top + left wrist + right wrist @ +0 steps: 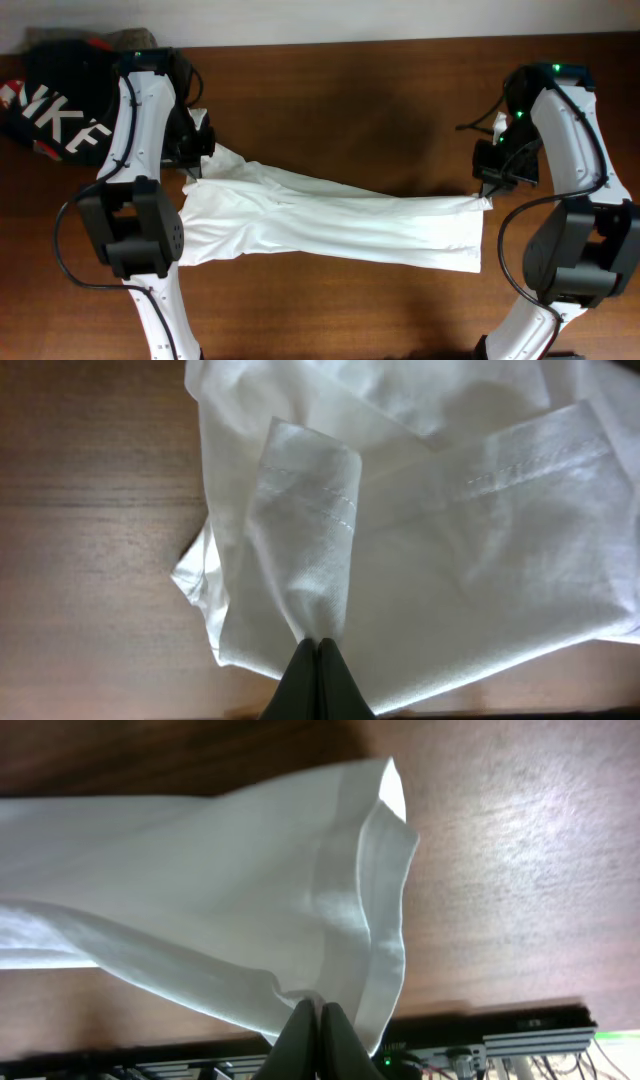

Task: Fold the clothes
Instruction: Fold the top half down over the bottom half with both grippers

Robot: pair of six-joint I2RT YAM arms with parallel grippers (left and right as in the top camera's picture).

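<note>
We count one thin white T-shirt (pixel 330 222) stretched, creased, across the bench (pixel 350 110), its ends pinched by two tight-closed hands, left hand (pixel 318 648) and right hand (pixel 320 1012), plus one black lettered garment (pixel 60 105).

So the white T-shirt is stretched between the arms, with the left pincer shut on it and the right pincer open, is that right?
Not quite: the right pincer is also shut on the white T-shirt, as the right wrist view shows. The rest holds: the left pincer grips it, and it stretches between the two pincers.
</note>
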